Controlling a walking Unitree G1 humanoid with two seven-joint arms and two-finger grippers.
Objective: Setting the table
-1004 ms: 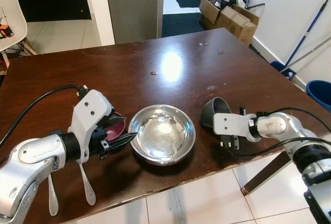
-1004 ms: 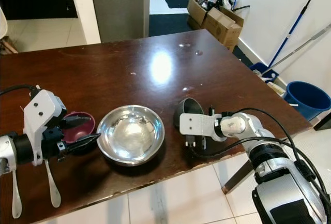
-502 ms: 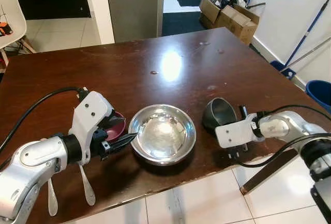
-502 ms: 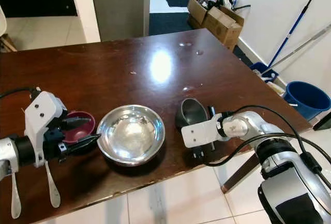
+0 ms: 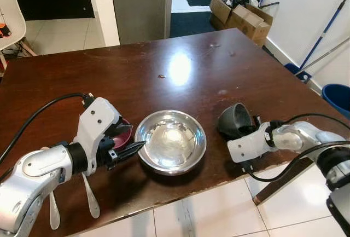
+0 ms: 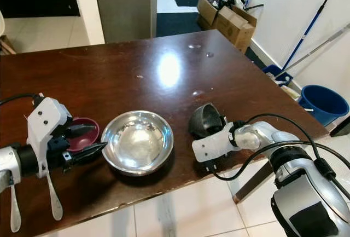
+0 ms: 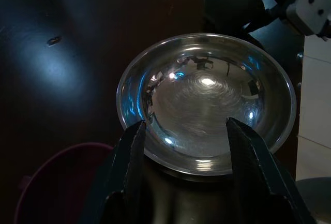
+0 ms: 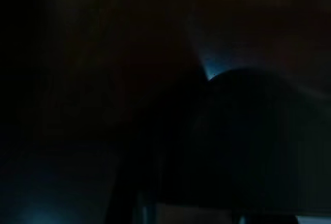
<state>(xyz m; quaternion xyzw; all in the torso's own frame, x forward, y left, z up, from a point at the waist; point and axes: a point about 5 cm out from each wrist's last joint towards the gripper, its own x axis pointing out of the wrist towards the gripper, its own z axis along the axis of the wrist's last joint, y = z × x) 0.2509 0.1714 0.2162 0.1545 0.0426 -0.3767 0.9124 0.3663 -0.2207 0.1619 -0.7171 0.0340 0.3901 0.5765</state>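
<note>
Landmark: steel bowl (image 5: 170,141), near the table's (image 5: 164,67) front edge.

Nearest: two spoons (image 5: 90,196) at that edge, to the bowl's L and nearer the robot.

L gripper (image 5: 134,148) hovers just beside the bowl's L rim, fingers (image 7: 132,151) spread wide w/ nothing held; maroon bowl (image 5: 121,134) sits just behind it.

R gripper (image 6: 210,163) lies low on the bowl's R side. Dark grey cup (image 5: 235,121) stands tilted against it; grip state cannot be told, R wrist view too dark.

Risk (judgement): the cup could roll or tip off the front edge if R arm nudges it; L fingers may shove the bowl instead of straddling its rim.

Room: broad bare tabletop beyond the bowl; little margin twd the front edge.
</note>
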